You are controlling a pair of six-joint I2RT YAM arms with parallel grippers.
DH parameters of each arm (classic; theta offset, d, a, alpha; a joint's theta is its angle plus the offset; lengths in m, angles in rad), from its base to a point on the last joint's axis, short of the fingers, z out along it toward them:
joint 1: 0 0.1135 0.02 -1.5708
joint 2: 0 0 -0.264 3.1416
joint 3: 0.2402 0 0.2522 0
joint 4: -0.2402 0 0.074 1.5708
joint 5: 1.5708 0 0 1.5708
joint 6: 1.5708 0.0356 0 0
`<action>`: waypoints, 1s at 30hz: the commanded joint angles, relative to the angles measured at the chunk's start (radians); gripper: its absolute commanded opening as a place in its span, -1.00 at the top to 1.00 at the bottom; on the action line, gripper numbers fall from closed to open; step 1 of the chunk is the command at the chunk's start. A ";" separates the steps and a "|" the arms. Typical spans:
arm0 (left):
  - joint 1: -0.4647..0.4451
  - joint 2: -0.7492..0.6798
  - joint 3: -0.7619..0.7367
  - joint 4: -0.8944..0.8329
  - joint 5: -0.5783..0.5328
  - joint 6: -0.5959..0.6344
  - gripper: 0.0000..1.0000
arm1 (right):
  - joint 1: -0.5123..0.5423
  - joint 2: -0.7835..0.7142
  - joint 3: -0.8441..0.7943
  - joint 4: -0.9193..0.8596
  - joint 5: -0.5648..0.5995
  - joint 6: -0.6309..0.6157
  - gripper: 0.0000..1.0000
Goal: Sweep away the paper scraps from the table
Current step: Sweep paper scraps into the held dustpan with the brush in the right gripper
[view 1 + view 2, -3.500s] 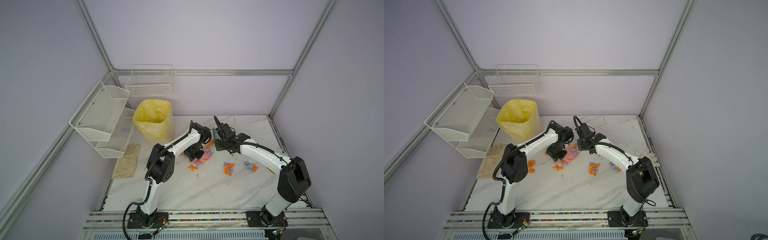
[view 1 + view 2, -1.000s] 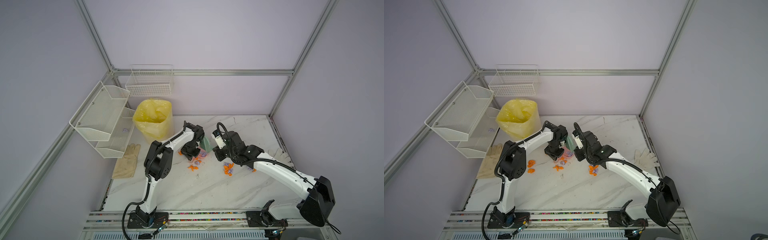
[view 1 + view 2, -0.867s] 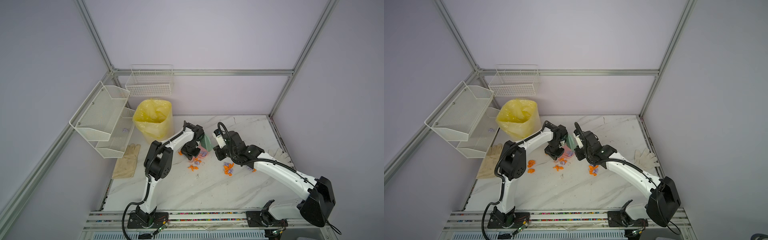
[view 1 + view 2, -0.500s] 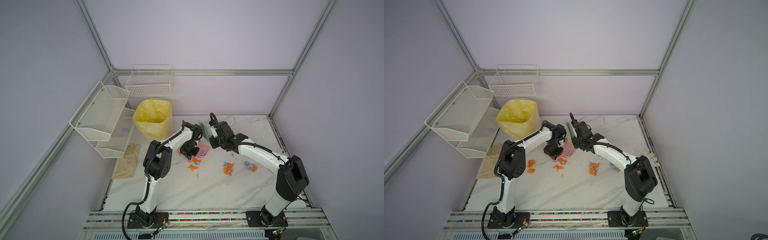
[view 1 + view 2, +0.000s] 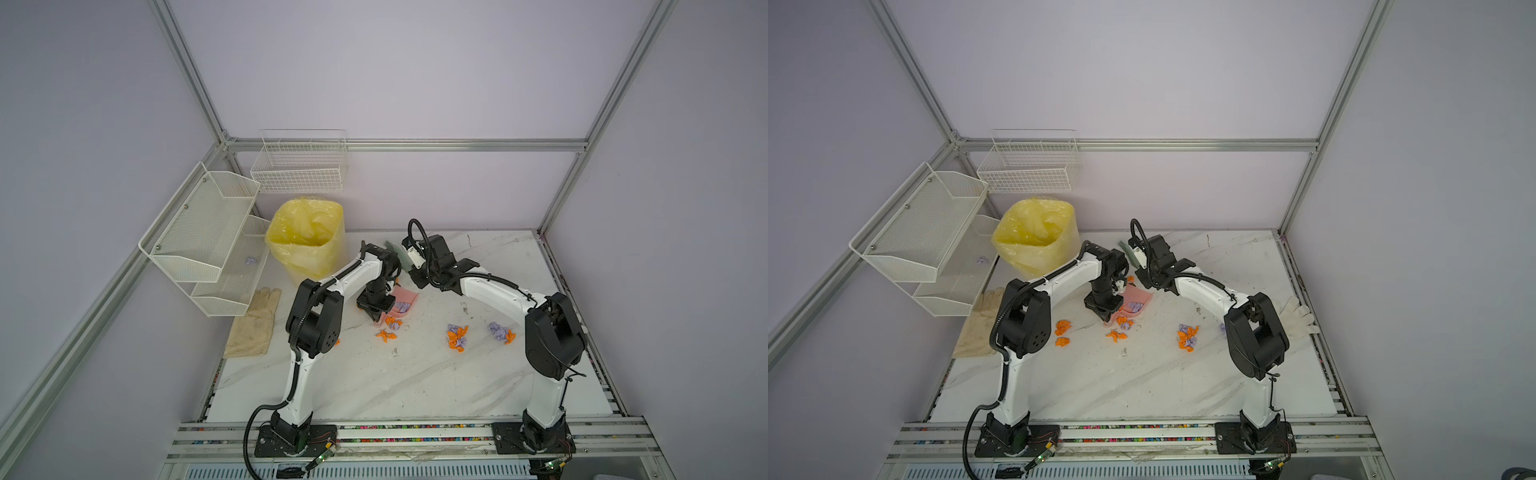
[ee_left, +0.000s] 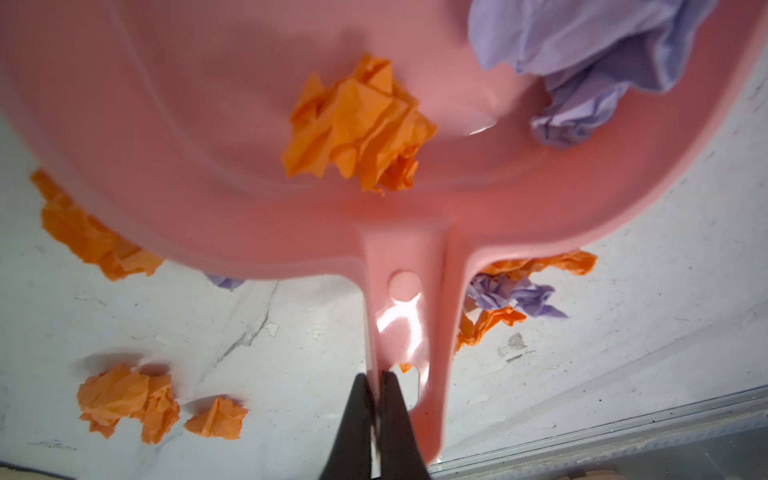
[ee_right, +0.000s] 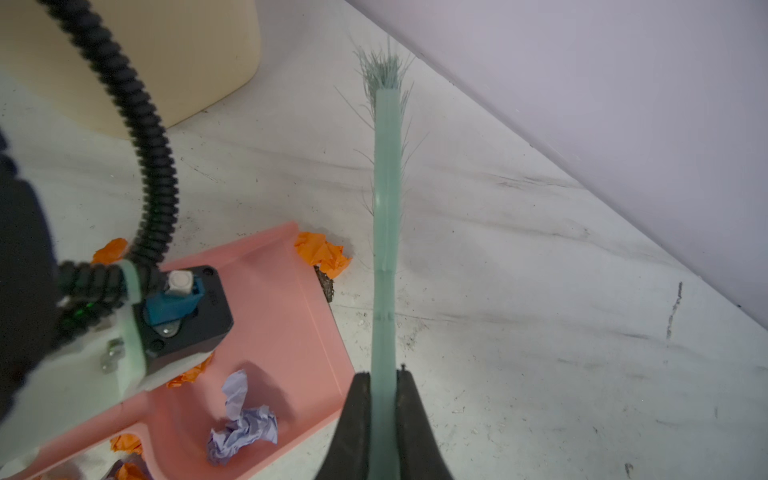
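Two tools gripped, a few wads collected: the sweep looks only partly done.

The left gripper (image 6: 376,386) is clamped on the handle of the pink dustpan (image 6: 208,124), which already holds some of the paper scraps (image 6: 357,124). The right gripper (image 7: 382,378) pinches the green brush (image 7: 386,187), bristles lifted off the table (image 5: 374,382) beyond the pan's mouth. Other clusters (image 5: 456,336) lie well apart from the pan. Next, I'd guess, the brush must drop behind a cluster and drag it towards the pan's lip.
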 commanded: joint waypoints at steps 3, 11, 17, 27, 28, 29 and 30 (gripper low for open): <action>0.027 -0.001 0.042 -0.043 0.031 0.021 1.00 | -0.004 0.036 0.004 0.011 -0.112 -0.071 1.00; 0.043 -0.010 0.039 -0.038 0.029 0.025 1.00 | -0.004 -0.025 -0.078 -0.030 -0.197 -0.035 1.00; 0.047 -0.007 0.038 -0.032 0.027 0.025 1.00 | -0.004 -0.186 -0.227 0.008 -0.248 0.042 1.00; 0.047 -0.004 0.047 -0.022 0.022 0.019 1.00 | -0.007 -0.375 -0.309 -0.008 -0.307 0.155 1.00; 0.047 -0.006 0.047 -0.020 0.022 0.019 1.00 | -0.007 -0.375 -0.304 -0.011 -0.284 0.174 1.00; 0.047 -0.009 0.047 -0.016 0.019 0.014 1.00 | -0.012 -0.373 -0.299 -0.014 -0.263 0.196 1.00; 0.047 -0.014 0.047 -0.015 0.020 0.014 1.00 | -0.017 -0.368 -0.294 -0.017 -0.244 0.221 1.00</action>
